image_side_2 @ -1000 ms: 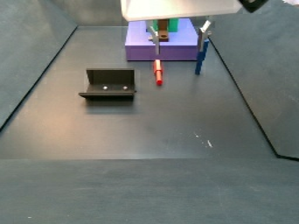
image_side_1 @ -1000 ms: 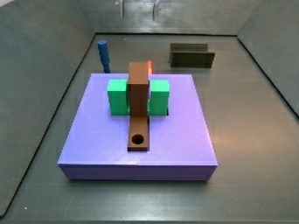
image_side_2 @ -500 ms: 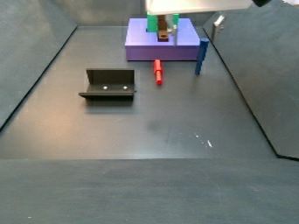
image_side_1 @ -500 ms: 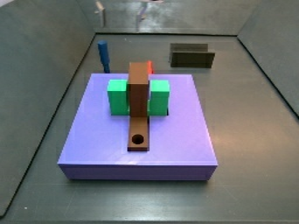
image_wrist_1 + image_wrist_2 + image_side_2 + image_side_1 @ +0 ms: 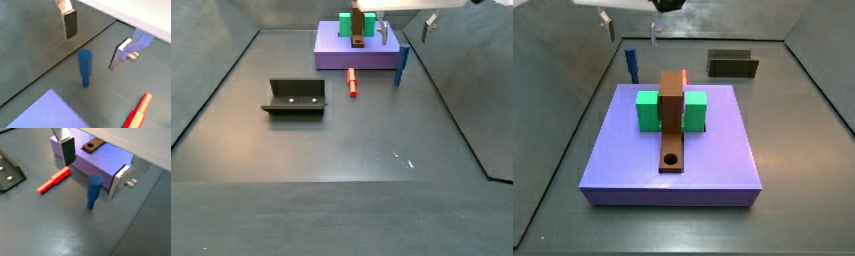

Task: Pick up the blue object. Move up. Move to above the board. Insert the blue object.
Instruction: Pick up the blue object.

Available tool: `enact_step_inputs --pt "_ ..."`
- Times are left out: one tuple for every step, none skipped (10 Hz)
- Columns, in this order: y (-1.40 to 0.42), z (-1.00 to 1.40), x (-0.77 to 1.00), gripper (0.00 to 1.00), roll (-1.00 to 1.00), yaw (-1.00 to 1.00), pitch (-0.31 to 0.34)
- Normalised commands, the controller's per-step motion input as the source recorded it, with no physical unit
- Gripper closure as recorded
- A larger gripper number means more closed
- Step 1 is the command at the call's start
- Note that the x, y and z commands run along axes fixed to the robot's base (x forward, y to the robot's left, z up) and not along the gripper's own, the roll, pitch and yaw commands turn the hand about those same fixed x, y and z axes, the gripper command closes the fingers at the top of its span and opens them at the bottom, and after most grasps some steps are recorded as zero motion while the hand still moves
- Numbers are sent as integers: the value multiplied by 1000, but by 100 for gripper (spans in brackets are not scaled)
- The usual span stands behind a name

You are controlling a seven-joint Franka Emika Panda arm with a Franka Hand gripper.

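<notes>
Nearest in a side view I see the fixture (image 5: 295, 96) on the dark tabletop (image 5: 345, 150), well apart from everything else. Beyond it a red peg (image 5: 353, 83) lies flat, just in front of the purple slab (image 5: 356, 56).

The peg (image 5: 400, 66), slim and dark blue, stands upright on the tabletop just beside the slab's side, near a corner; in a side view it shows past the slab's far edge (image 5: 631, 65).

On the slab sits the green block (image 5: 672, 111) with the board (image 5: 673, 121) running through it, the board's hole (image 5: 672, 160) near one end.

My hand (image 5: 92, 164) hangs above the peg, fingers spread wide, nothing between them but the peg top below. In both wrist views the peg (image 5: 85, 67) sits between the two finger plates (image 5: 70, 21), touching neither. In a side view the hand (image 5: 631, 26) is high, at the top edge of the frame, only the fingers and the lower part of the hand showing.
</notes>
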Motion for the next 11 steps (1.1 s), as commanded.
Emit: enact_step_inputs --pt "-369 -154 -6 0 107 89 -97" --pt "-89 -240 -111 0 130 37 -83" --pt "0 -231 -211 0 91 0 -81" --pt "54 -231 -226 0 104 0 -90" --pt "171 -200 -186 0 100 0 -120" --pt "180 -174 -66 0 89 0 -120" --pt "160 -111 0 0 54 0 -117" --pt "49 -71 83 0 27 0 -111" --pt "0 -77 63 0 20 0 -97" --pt "0 -117 20 0 0 0 -86" --pt "0 -160 9 0 7 0 -99"
